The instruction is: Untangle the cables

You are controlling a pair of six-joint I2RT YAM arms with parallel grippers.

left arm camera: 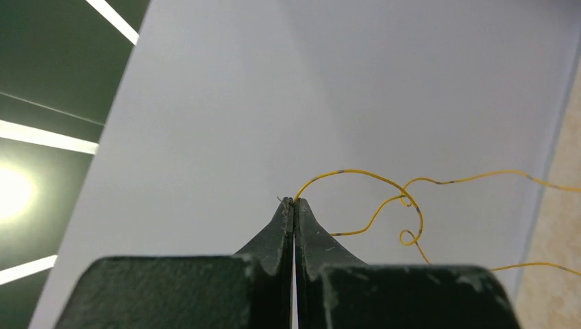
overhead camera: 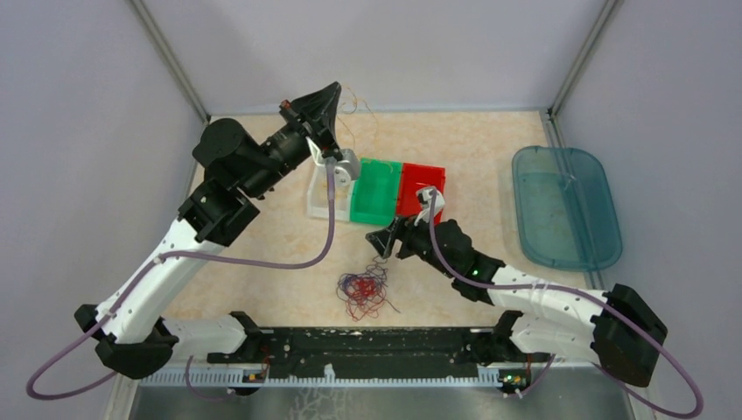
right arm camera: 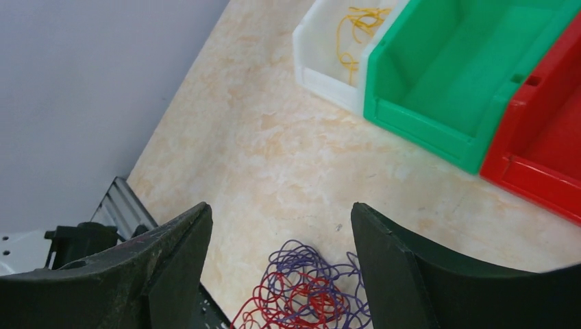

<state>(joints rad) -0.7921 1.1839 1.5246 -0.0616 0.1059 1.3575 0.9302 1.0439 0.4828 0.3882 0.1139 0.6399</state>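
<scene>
A tangle of red and purple cables (overhead camera: pixel 363 290) lies on the table near the front middle. It also shows in the right wrist view (right arm camera: pixel 310 291). My right gripper (overhead camera: pixel 381 244) is open and empty, hovering just above and behind the tangle, with its jaws wide apart (right arm camera: pixel 281 216). My left gripper (overhead camera: pixel 335 90) is raised high near the back wall. It is shut (left arm camera: pixel 294 201) on the end of a thin yellow cable (left arm camera: pixel 384 179), which curls and hangs off to the right. More yellow cable (right arm camera: pixel 353 27) lies in the white bin (right arm camera: pixel 312 65).
Three bins stand side by side mid-table: white (overhead camera: pixel 319 197), green (overhead camera: pixel 376 191), red (overhead camera: pixel 423 184). A teal translucent tray (overhead camera: pixel 564 206) lies at the right. The walls of the enclosure close in the back and sides. A black rail (overhead camera: pixel 367 346) runs along the front edge.
</scene>
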